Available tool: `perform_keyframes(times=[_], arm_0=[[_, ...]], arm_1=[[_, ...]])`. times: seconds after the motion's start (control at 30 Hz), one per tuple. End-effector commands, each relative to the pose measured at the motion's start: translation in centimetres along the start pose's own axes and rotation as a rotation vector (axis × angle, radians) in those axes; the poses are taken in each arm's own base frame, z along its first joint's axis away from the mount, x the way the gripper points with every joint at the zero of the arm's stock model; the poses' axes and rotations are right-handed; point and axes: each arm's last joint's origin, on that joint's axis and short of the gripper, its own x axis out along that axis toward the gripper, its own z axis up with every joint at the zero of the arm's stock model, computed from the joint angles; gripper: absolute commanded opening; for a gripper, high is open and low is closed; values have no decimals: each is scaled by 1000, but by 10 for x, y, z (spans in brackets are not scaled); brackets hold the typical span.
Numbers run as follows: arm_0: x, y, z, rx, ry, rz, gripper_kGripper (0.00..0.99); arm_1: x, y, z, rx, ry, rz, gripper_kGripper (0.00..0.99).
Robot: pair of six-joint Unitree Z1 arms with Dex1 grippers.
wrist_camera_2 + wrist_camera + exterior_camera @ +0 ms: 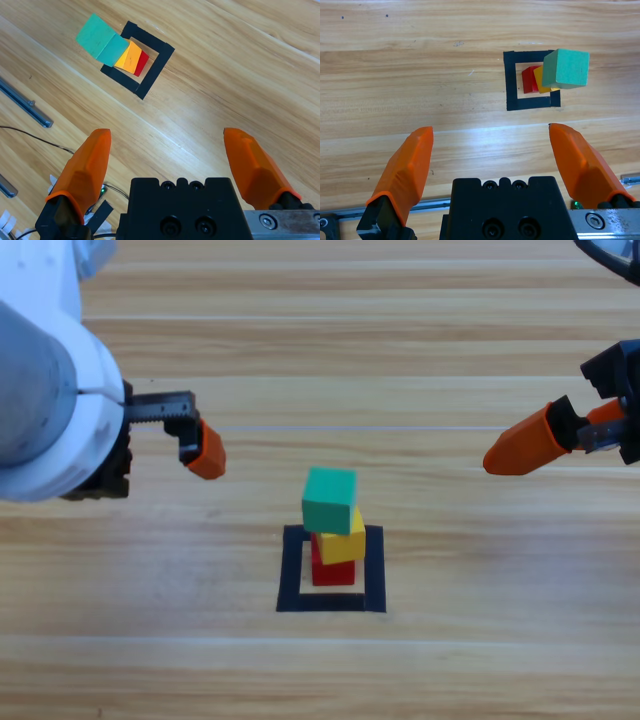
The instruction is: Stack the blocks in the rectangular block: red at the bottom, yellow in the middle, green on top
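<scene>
Just below the middle of the high view, a red cube [332,568] sits inside the black tape rectangle [291,570] on the wooden bench [330,350]. A yellow cube [342,539] rests on it, and a green cube [330,499] on top, each slightly offset. The left gripper [490,165] hangs at centre left and the right gripper [172,162] at centre right; both are clear of the stack, fingers spread apart and empty.

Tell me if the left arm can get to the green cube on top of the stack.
Probably yes. The left tool is open and empty, and only bare wooden table lies between it and the green cube, which tops the yellow cube.
</scene>
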Motion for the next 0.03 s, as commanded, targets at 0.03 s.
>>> perform_keyframes(times=[0.03], arm_0=[[2, -1, -7, 49, -5, -3, 990]], arm_1=[[16, -11, 1, 20, 47, -29, 989]])
